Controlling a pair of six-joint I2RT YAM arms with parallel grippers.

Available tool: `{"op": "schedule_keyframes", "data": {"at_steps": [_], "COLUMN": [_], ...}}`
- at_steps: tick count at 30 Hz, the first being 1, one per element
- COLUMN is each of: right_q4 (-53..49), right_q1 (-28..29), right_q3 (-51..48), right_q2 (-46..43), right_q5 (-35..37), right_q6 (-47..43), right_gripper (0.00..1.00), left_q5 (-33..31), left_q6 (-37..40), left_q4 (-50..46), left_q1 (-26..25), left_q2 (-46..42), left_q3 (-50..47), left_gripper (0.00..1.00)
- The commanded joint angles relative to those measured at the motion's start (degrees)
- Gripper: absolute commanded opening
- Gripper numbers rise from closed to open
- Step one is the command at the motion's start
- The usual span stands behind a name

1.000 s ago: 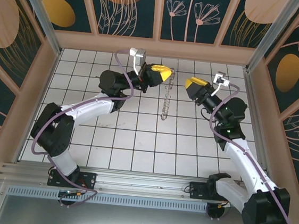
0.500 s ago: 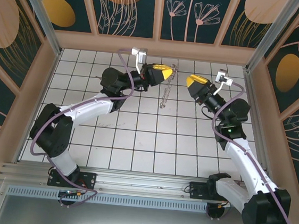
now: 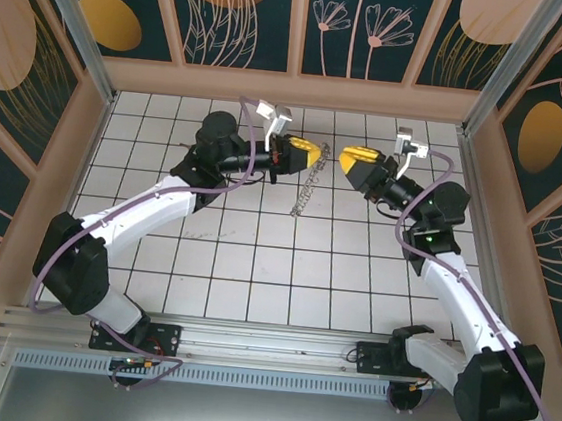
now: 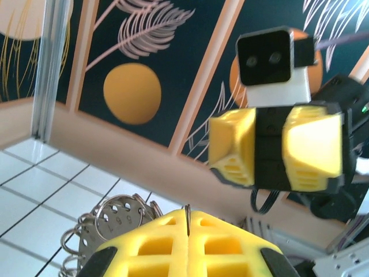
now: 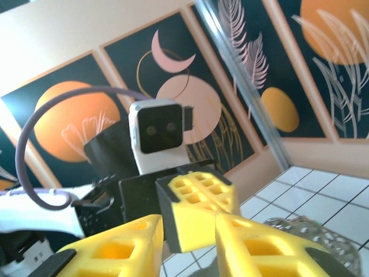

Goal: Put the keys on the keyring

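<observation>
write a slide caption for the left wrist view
shut yellow left hand gripping a bunch of silvery metal rings, facing the open yellow right hand

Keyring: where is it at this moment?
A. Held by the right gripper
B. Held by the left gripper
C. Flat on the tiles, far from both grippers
B: the shut left gripper pinches one end of the keyring, and its rings trail down from there; the right gripper faces it across a gap.
</observation>
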Motion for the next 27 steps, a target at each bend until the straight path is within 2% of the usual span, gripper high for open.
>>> {"op": "schedule_keyframes", "data": {"at_steps": [1,9,27], "right_q4": [3.5,2.1,4.14], "right_q1": [-0.03,0.94,2.09], "right_q3": [1.75,0.02,-2.16], "right_q2": [0.69,1.08,5.55], "right_q5": [-7.02,-5.69,-3.7], "right_q6": [-0.13,-0.91,-0.98], "right_gripper": [0.28,0.24,0.25], "left_q5": [1.97,3.43,5.72], "left_q6": [6.51,6.05,4.12], "left_q4": [-6.79,-5.73,-2.71], "left_q1": [0.3,0.25,0.26], "left_q2": [-2.49,-2.66,-2.54], "left_q3": [2.64,2.52,2.44], "left_gripper": [0.0,0.0,0.0]}}
